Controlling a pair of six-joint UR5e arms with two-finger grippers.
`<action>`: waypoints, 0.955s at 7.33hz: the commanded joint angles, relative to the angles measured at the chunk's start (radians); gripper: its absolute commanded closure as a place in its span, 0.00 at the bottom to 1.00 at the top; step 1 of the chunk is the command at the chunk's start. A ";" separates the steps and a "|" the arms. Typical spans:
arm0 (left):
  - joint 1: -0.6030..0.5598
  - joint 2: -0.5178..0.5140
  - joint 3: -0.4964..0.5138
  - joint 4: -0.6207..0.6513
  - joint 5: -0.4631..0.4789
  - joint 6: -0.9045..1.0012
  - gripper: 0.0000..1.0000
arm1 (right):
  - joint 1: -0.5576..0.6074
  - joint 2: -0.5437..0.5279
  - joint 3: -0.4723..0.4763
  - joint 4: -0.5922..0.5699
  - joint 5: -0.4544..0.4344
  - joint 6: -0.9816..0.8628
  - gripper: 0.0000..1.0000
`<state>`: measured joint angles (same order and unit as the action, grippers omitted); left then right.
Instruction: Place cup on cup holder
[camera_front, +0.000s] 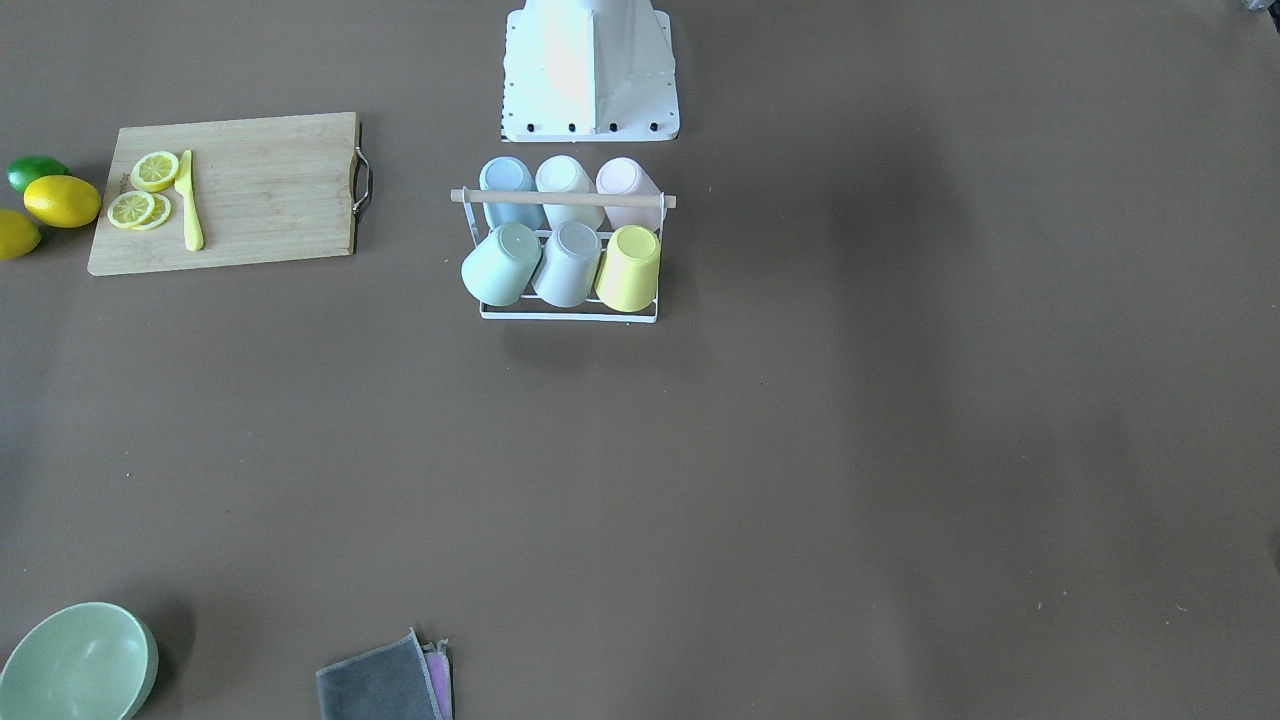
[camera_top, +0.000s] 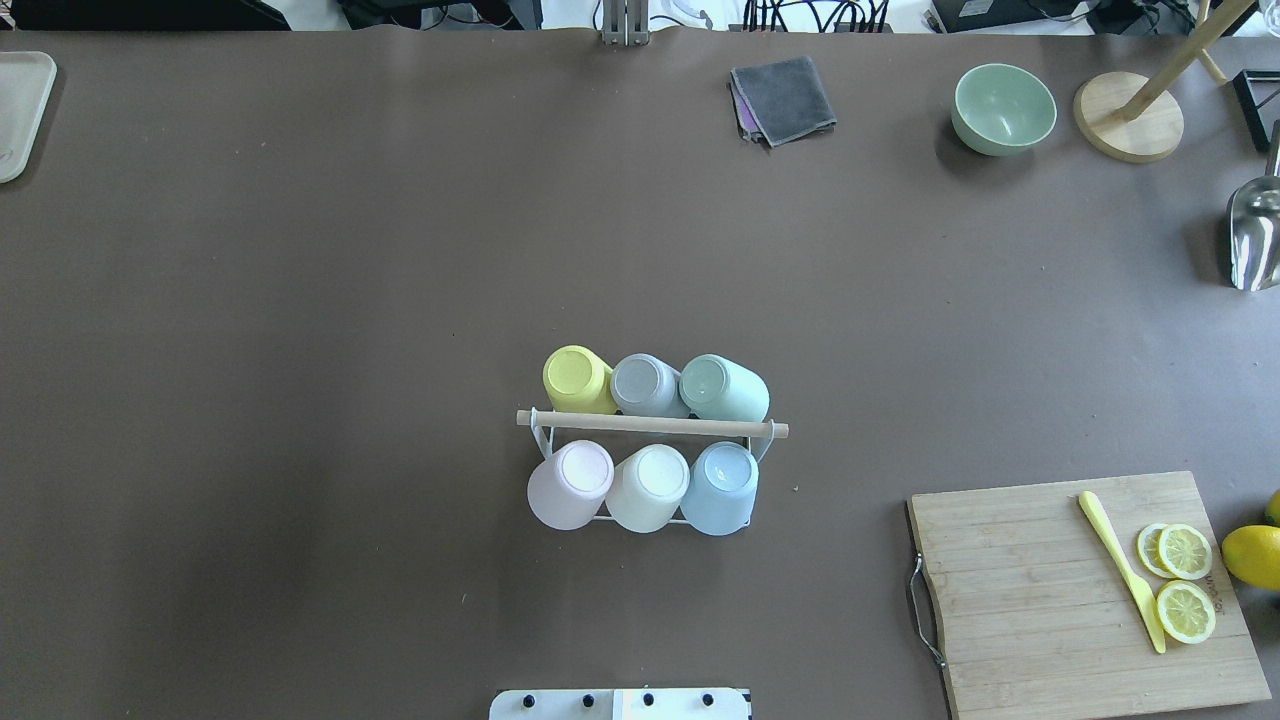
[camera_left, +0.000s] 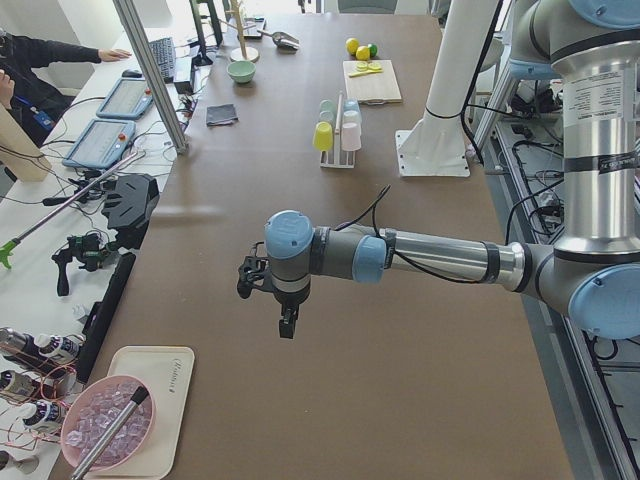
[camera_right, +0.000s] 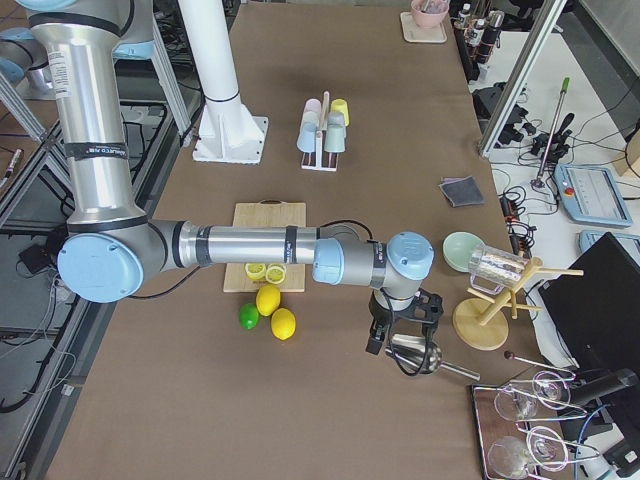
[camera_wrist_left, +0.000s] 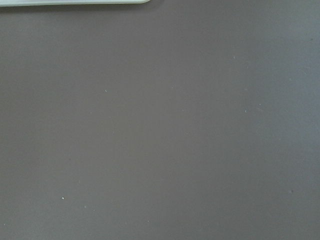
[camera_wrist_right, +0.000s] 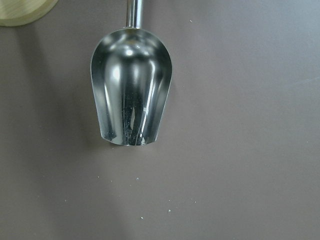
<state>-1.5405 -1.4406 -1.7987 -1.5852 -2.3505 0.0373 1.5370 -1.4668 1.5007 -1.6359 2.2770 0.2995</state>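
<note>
- Black left gripper (camera_left: 286, 326) hangs above bare brown table (camera_wrist_left: 160, 130) beside a white tray (camera_wrist_left: 75, 2). Only the tray's edge shows in the wrist view. I cannot tell whether the fingers are spread or closed.
- Right gripper (camera_right: 373, 345) hangs over a steel scoop (camera_wrist_right: 131, 95) at the table's far right end. Its finger spacing cannot be told either.
- Cup holder (camera_top: 650, 425) stands mid-table, near the robot base (camera_front: 590, 80), with six cups (camera_top: 649, 487) tilted on it, three per side.
- Wide open table surrounds it, and the cutting board (camera_top: 1080, 590) lies well apart.
- Its prongs are hidden inside the cups.
</note>
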 joint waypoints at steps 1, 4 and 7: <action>-0.029 0.011 0.007 0.005 0.017 0.149 0.02 | 0.000 0.000 0.004 0.005 0.001 0.000 0.00; -0.036 -0.007 0.024 0.077 0.020 0.154 0.02 | 0.000 -0.001 0.013 0.005 0.007 0.000 0.00; -0.036 -0.027 0.024 0.103 0.092 0.153 0.02 | 0.000 -0.001 0.020 0.005 0.007 0.000 0.00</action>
<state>-1.5774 -1.4629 -1.7761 -1.4872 -2.2820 0.1923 1.5371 -1.4686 1.5179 -1.6306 2.2856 0.2991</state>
